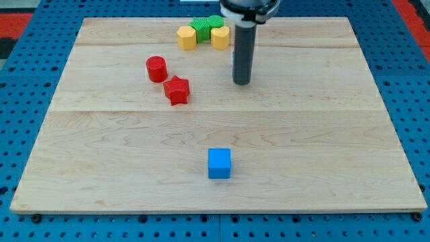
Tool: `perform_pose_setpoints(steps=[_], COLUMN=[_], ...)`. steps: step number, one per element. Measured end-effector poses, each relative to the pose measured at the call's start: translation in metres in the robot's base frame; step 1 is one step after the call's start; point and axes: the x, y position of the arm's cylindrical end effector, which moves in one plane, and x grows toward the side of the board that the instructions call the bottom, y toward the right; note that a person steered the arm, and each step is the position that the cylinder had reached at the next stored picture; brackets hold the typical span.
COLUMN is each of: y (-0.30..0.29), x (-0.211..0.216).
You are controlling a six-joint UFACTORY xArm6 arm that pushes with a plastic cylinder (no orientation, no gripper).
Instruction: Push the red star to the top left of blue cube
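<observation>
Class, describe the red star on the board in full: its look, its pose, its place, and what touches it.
The red star is a small, solid, matte red block with blunt points, lying flat on the pale wooden board. It sits left of centre, just below and right of the red cylinder, very close to it; contact is unclear. My tip stands apart on its right. The blue cube lies well below.

A pale wooden surface (322, 134) fills most of the view, made of boards joined side by side, with faint seams running from the view's left to its right. Its grain is light and even. Around it on every side lies a blue mat (410, 101) with a grid of small holes. At the view's top corners, red patches (17, 17) show beyond the blue. The light is soft and even, with weak shadows.
</observation>
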Motion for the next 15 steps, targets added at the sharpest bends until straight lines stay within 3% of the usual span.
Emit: perform_pose_setpoints(steps=[3,5,7,11,15], y=[0.039,0.018,-0.005,-0.108,-0.145], x=[-0.046,-0.077,-0.045,-0.05,-0.003])
